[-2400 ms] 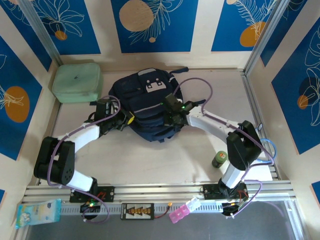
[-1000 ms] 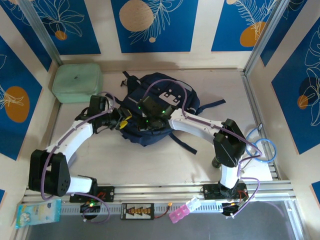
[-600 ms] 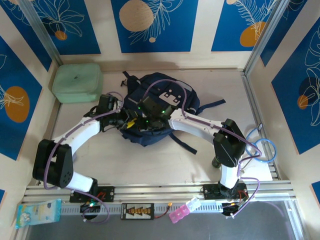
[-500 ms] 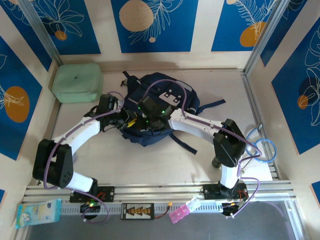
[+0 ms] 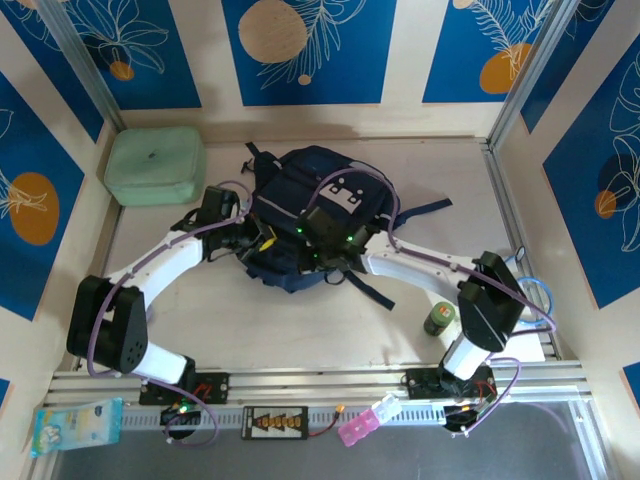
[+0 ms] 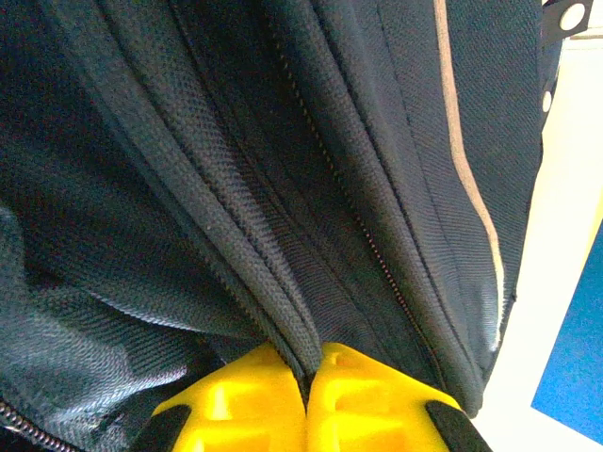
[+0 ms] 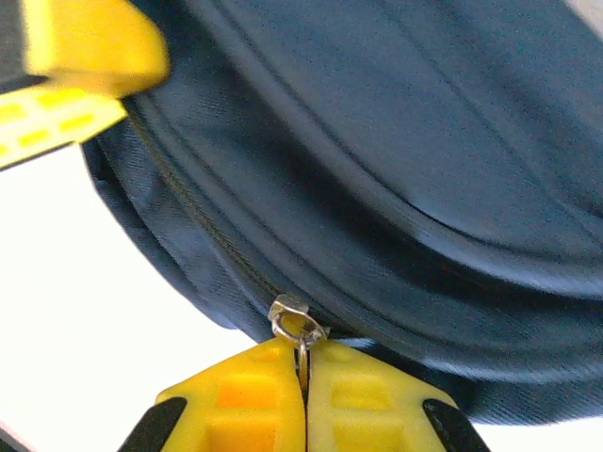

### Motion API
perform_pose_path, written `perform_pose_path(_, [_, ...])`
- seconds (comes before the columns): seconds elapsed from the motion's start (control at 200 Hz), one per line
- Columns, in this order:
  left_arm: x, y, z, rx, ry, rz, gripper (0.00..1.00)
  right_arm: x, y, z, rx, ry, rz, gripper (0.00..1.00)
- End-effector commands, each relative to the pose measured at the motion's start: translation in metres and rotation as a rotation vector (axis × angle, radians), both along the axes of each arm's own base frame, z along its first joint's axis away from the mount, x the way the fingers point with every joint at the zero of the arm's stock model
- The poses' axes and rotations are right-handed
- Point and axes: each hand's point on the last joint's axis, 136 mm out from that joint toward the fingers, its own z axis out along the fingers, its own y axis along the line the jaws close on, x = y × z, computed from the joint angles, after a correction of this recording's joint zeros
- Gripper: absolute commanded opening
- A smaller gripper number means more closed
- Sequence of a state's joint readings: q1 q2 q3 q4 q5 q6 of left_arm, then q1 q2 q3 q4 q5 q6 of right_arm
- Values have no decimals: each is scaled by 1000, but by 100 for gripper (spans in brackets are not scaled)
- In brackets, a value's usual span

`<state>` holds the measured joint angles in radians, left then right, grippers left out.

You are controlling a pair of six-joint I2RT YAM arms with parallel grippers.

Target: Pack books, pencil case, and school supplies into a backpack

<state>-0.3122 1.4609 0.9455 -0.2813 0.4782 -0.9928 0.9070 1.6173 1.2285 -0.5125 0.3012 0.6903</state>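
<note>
– What do the arms look like?
– The left arm [image 5: 160, 262] and the right arm [image 5: 420, 265] match: white link shells between chunky black joint housings. A purple cable [image 5: 345, 178] loops back from each wrist.
– And at the tips?
– The left gripper [image 6: 306, 363] and the right gripper [image 7: 303, 353] have bright yellow moulded fingers [image 7: 240, 395] with recessed pockets. A black piece sits outboard of each finger. Small green lights [image 5: 345, 240] glow just behind the right gripper.

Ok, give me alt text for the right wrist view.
The right gripper is shut on the metal zipper pull of the navy backpack, over a pale table. The yellow left gripper shows at top left.
</note>
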Motion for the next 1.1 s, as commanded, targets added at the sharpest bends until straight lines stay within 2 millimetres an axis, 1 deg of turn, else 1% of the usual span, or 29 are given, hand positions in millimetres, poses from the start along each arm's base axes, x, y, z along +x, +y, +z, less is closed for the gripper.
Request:
perform_pose_path(0.0, [22, 27, 10, 72, -74, 79, 0, -4, -39, 0, -62, 2, -104, 0])
perform_pose_path(0.165, [19, 31, 11, 74, -74, 76, 0, 6, -68, -6, -87, 0, -182, 0])
perform_pose_path(0.245, [16, 31, 11, 74, -72, 58, 0, 13, -75, -7, -87, -16, -173, 0])
perform_pose_path(0.315, [13, 31, 9, 82, -66, 42, 0, 20, -80, -11, -86, -10, -146, 0])
perform_pose_path(0.375, [11, 31, 7, 85, -62, 33, 0, 27, -89, -16, -98, 7, -143, 0])
perform_pose_path(0.47, [8, 34, 3, 98, -58, 21, 0, 39, -108, -22, -118, 26, -184, 0])
perform_pose_path(0.565, [5, 37, -1, 113, -52, 20, 0, 51, -126, -24, -108, 42, -239, 0])
perform_pose_path(0.745, [4, 37, -1, 111, -54, 6, 0, 76, -159, -26, -56, 118, -386, 0])
perform_pose_path(0.97, [2, 33, -1, 97, -56, -18, 0, 111, -184, -33, -12, 183, -472, 0])
perform_pose_path(1.09, [1, 31, 0, 87, -53, -28, 0, 123, -189, -31, 1, 180, -466, 1])
